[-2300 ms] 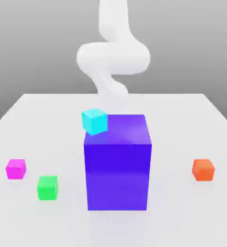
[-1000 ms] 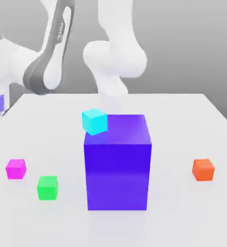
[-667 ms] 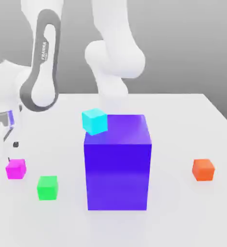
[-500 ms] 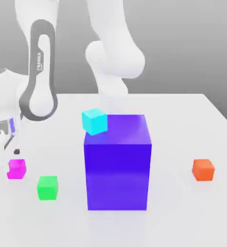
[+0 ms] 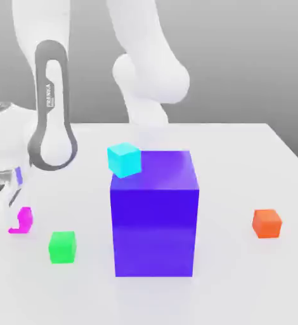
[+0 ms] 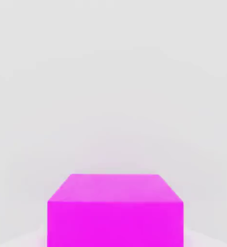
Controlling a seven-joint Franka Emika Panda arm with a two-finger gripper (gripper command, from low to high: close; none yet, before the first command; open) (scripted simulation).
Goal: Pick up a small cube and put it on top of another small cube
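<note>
The hand point(image 5: 12, 212) is clamping tight on the small magenta-pink cube point(image 5: 23, 220), down on the white surface point(image 5: 240, 165), just beside the green cube point(image 5: 62, 247), on its far side toward the exterior view's left.

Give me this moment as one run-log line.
phase: grasp | pincer: shut on magenta cube | cube: on table | green cube: untouched

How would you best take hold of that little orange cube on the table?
Come straight down from above and close the pincer on two opposite side faces of the orange cube. It sits flat on the table with open space around it, and its flat parallel sides suit a two-finger pinch.
</note>
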